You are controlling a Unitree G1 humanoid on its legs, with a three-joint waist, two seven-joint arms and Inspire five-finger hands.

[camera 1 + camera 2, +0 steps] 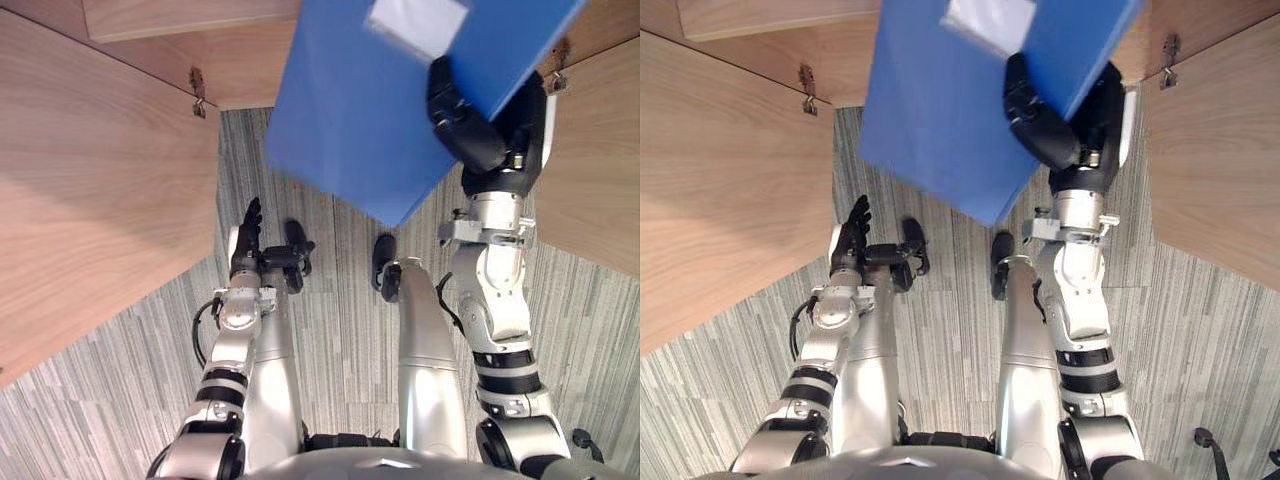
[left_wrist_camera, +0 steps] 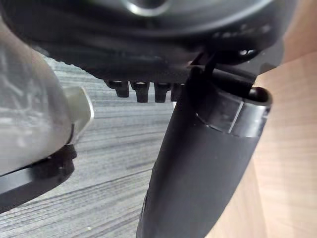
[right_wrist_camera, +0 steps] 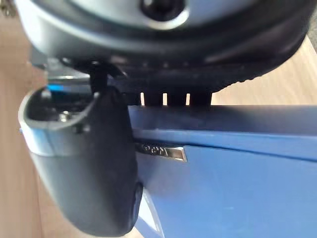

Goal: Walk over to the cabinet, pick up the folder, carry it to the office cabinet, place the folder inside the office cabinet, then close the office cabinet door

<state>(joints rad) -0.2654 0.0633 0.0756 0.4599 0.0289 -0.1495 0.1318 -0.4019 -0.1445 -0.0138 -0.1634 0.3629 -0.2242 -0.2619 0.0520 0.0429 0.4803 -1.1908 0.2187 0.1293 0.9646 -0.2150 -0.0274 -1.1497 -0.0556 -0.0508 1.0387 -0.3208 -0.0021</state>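
Two pale wooden panels take up both sides; hinged at their far corners, they look like the open doors of a cabinet, though the cabinet's inside is too little seen to be sure. The left door [image 1: 90, 180] spreads wide along the robot's left, and the right door [image 1: 600, 160] stands along its right. Between them runs a grey striped carpet floor [image 1: 330, 300].

The blue folder [image 1: 350, 110] is held up in the air over the floor between the doors, tilted, with its lowest corner pointing down toward the robot. The right hand [image 1: 470, 125] grips it at its right edge: in the right wrist view the thumb [image 3: 94, 163] lies pressed across the folder's blue face while the fingers close in behind it.

The left hand [image 1: 245, 240] hangs low near the left door, its fingers straight and pointing forward, holding nothing.

A white label [image 1: 415, 22] sits on the folder's far end. A small metal hinge [image 1: 198, 92] shows at the left door's far corner.
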